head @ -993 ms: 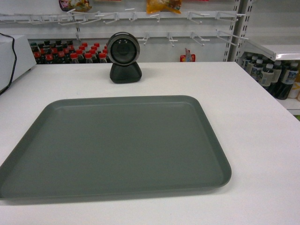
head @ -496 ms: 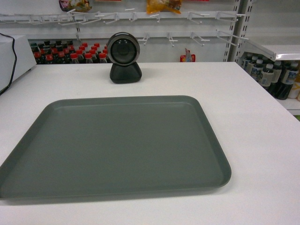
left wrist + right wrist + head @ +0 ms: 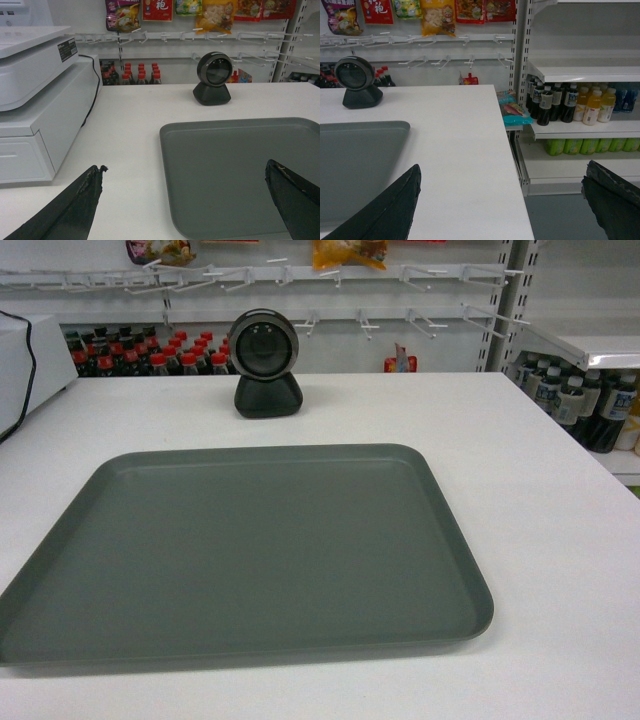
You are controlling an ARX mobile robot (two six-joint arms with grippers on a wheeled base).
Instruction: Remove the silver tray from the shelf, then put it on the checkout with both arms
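Now the silver tray (image 3: 245, 555) lies flat between both gaping end effectors (neither touching).

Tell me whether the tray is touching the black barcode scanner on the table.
Apart. The head view shows a strip of bare white checkout top between the silver tray and the scanner; the left wrist view shows the same gap.

We can read little: one white Chinese character on a red hanging packet (image 3: 157, 9), seen again on the red packet (image 3: 376, 11); other print is too blurred.
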